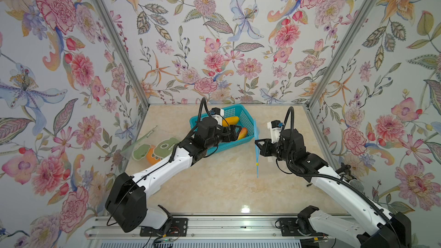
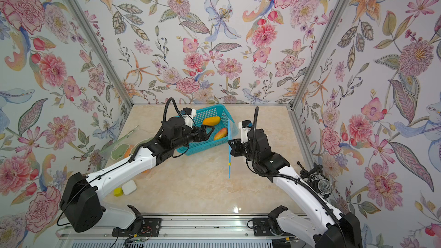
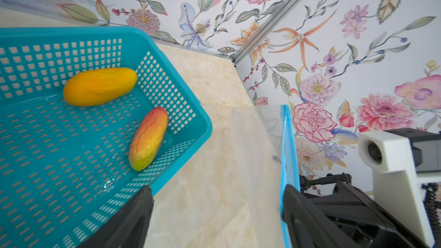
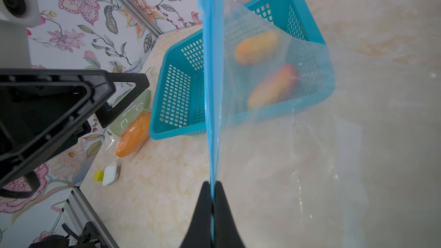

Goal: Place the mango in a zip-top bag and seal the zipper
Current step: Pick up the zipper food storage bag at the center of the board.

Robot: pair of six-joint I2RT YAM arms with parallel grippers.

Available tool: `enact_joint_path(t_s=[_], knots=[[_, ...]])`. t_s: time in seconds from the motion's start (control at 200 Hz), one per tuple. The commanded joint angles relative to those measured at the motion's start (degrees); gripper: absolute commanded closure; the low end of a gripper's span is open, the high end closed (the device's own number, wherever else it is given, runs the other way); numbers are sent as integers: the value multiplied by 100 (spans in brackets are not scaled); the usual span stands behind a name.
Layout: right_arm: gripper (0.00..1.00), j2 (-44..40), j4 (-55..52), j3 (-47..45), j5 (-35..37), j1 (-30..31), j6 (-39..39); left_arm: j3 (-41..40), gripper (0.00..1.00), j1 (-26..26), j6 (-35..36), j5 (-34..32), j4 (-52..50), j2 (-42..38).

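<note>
Two mangoes lie in the teal basket (image 1: 241,112) in both top views: a yellow mango (image 1: 230,120) farther back and a red-orange mango (image 1: 243,133) nearer the front. The left gripper (image 2: 208,132) hangs over the basket's near right part, its fingers spread wide and holding nothing. Just right of the basket, the right gripper (image 1: 257,142) pinches the blue zipper edge of the zip-top bag (image 1: 256,161), seen edge-on from above. A printed bag (image 1: 164,147) with an orange fruit inside lies at the left side of the table (image 1: 214,187).

Left wrist view: the two fingers (image 3: 133,218) frame bare table between basket and zip-top bag (neither touches a mango).

Right wrist view: the fingers (image 4: 202,211) are pressed together on the blue strip, and both mangoes show blurred through the clear film.
</note>
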Motion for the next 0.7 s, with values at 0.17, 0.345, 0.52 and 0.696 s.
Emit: enact_joint_path(t_s=[0.17,0.345,0.52,0.696], knots=[[100,-133,547,-141,-298,33,244,891,27,-123,423,1141,195,603],[100,-149,637,-140,-289,59,275,997,43,-133,377,1528,221,1080],[100,-108,687,-125,-294,81,279,1133,50,-158,393,1945,256,1338],[100,-88,697,-137,-258,85,262,1157,55,-175,434,1981,204,1306]])
